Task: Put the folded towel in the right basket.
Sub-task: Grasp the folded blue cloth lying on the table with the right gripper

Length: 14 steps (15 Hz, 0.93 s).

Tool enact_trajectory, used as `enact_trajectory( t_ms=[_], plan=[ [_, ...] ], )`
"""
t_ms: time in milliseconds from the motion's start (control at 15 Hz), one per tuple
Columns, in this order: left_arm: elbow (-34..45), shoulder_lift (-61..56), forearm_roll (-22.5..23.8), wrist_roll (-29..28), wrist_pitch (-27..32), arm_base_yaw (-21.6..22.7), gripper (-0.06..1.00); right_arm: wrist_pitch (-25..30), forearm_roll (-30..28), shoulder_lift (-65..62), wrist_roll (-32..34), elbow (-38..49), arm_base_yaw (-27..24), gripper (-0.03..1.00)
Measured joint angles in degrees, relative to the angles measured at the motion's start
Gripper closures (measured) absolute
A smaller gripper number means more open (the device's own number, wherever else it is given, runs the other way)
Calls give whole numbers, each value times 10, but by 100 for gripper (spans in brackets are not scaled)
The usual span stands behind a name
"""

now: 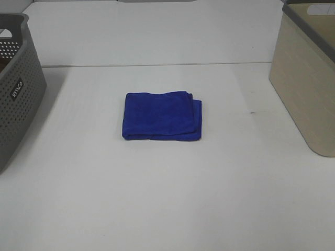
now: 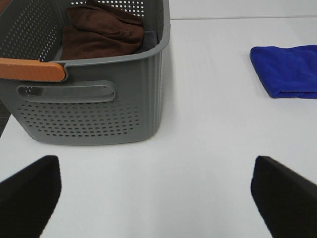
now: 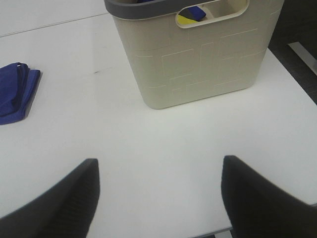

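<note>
A folded blue towel (image 1: 162, 116) lies flat in the middle of the white table. It also shows in the left wrist view (image 2: 287, 70) and the right wrist view (image 3: 17, 91). The beige right basket (image 1: 306, 78) stands at the table's right edge; in the right wrist view (image 3: 198, 54) blue and yellow items show through its handle slot. My left gripper (image 2: 158, 198) is open and empty, near the grey basket, well left of the towel. My right gripper (image 3: 158, 198) is open and empty, in front of the beige basket. Neither arm shows in the exterior high view.
A grey perforated basket (image 1: 15, 89) stands at the left edge; the left wrist view shows its wall (image 2: 94, 109), an orange handle (image 2: 29, 69) and brown towels (image 2: 101, 32) inside. The table's right edge (image 3: 292, 74) drops to a dark floor.
</note>
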Motion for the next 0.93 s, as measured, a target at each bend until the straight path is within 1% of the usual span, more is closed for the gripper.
enact_trajectory(
  t_ms=[933],
  plan=[
    [0, 0, 0, 0, 0, 0, -2, 0, 0, 0, 0, 0, 0, 29]
  ],
)
